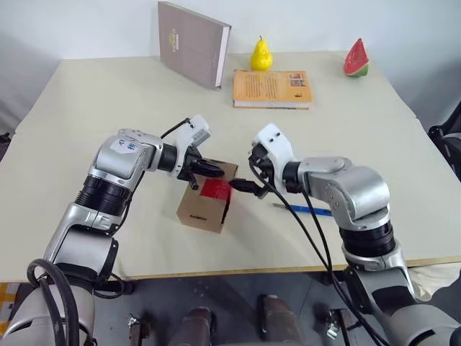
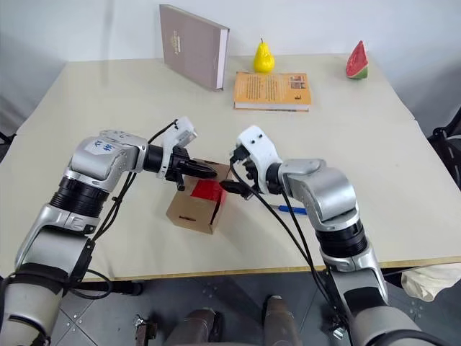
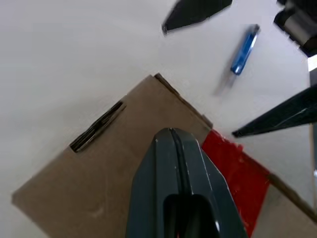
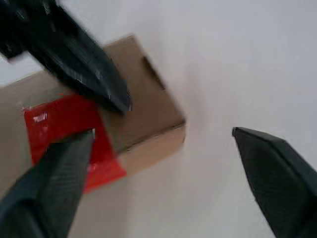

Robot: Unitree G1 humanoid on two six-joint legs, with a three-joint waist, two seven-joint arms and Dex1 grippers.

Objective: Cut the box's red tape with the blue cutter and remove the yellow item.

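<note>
The closed left end effector hovered over the box; the open right end effector hung beside its red tape

Cream table, pale wall

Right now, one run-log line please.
left end effector: shut, over box | right end effector: open, empty | blue cutter: on table | red tape: on box
</note>
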